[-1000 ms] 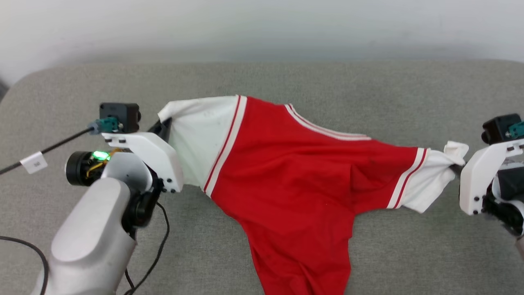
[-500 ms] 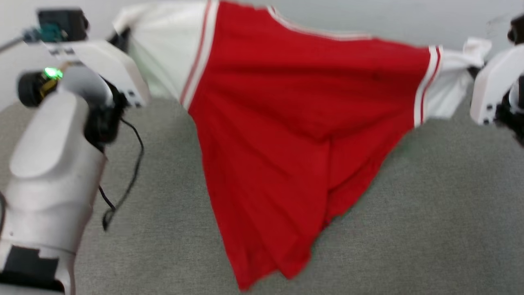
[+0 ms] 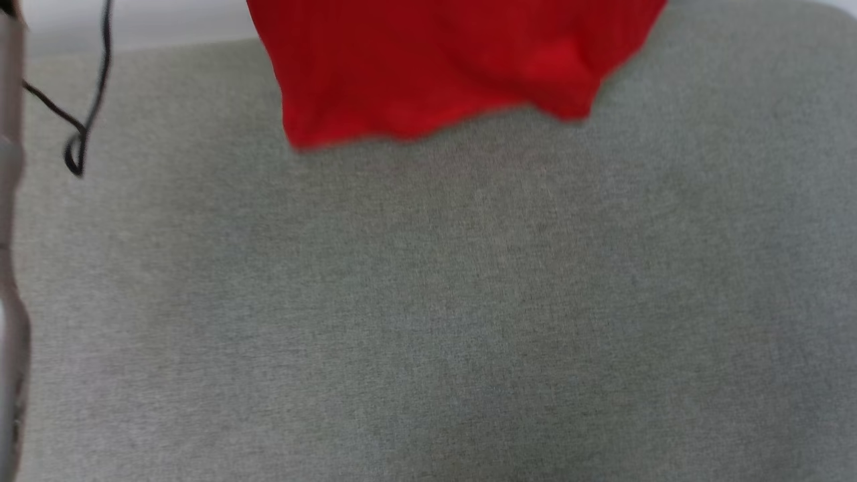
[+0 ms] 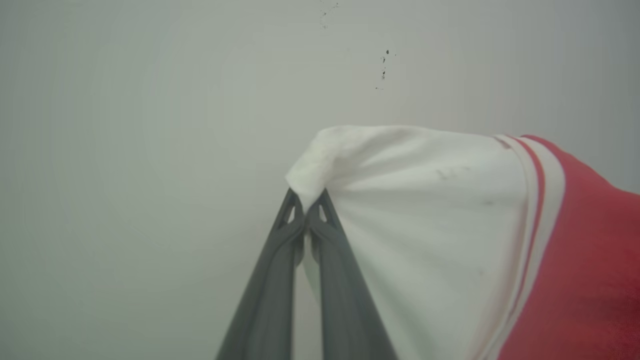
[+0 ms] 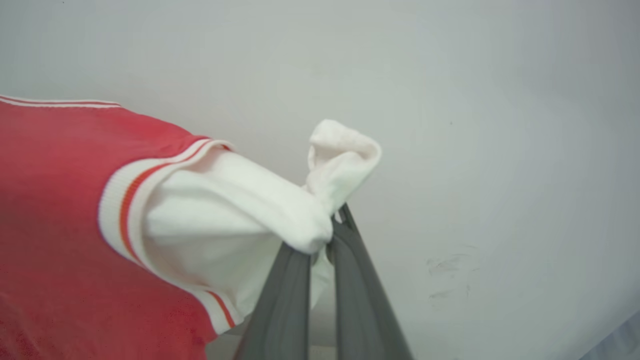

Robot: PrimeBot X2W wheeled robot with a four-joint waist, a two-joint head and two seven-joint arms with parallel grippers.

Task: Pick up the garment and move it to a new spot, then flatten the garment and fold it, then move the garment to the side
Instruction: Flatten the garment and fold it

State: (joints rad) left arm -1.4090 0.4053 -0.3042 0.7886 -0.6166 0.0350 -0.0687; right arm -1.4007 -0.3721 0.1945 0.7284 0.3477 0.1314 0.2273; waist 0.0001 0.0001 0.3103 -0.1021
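Two hands pinch the garment (image 3: 435, 67), one white sleeve each: left hand (image 4: 306, 201) & right hand (image 5: 327, 235) mid-frame in own wrist views; garment stretched sideways btwn them, hem down at head view's top centre; upper part cut off, blurry.

Dark grey claw fingers (image 4: 272, 280), looped black cable (image 3: 83, 127)

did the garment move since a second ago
Yes, upward. The garment trailed down across the grey cushion before; now its hem hangs near the cushion's back edge, left gripper and right gripper pinching its sleeves.
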